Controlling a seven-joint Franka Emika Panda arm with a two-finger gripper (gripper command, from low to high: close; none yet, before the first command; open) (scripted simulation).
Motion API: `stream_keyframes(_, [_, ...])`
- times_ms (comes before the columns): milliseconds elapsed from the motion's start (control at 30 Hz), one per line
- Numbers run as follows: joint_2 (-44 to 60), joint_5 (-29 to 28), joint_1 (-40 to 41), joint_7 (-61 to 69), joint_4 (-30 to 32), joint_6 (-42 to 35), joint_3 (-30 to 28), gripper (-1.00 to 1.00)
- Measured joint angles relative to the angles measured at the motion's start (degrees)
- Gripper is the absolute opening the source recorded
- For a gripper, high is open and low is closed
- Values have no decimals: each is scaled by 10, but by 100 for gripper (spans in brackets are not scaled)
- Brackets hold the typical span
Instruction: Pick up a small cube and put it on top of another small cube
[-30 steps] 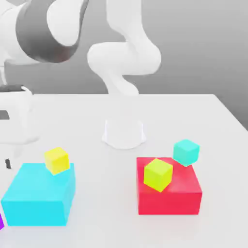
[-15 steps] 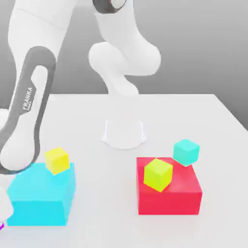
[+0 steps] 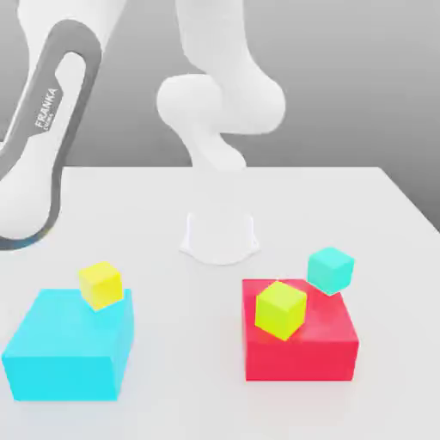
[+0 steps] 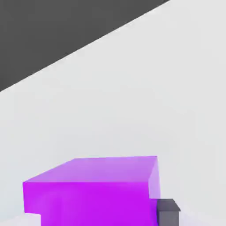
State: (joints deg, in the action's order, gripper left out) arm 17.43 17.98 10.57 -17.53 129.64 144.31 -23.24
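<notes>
No stacking is seen yet. 4 small cubes are counted: a purple cube in the gripper, a yellow cube [image 3: 100, 284] resting on the back edge of the big cyan block [image 3: 69, 348] near the desk's [image 3: 344, 198] front corner at the exterior view's left, a lime cube [image 3: 280, 308] on the red block [image 3: 299, 333], and a teal cube [image 3: 331, 269] at the red block's back corner. The purple cube is held. The arm [image 3: 43, 129] is seen over the desk's edge at the exterior view's left. In the hand view the purple cube [image 4: 95, 187] is seen close, with 1 dark fingertip [image 4: 167, 211] beside it; finger spacing cannot be told. Only the place is judged left to do.
</notes>
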Motion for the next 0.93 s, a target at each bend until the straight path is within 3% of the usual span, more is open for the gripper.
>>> stream_keyframes(433, [-256, -106, -173, 112, 184, -64, 114, -100])
stream_keyframes(667, [-394, -170, -249, 169, 281, -91, 206, -100])
stream_keyframes(833, [-332, -181, -258, 171, 312, 7, 223, -100])
stream_keyframes(867, [-317, -182, -258, 170, 317, 26, 224, 100])
stream_keyframes(933, [-317, -182, -258, 170, 316, 26, 224, 100])
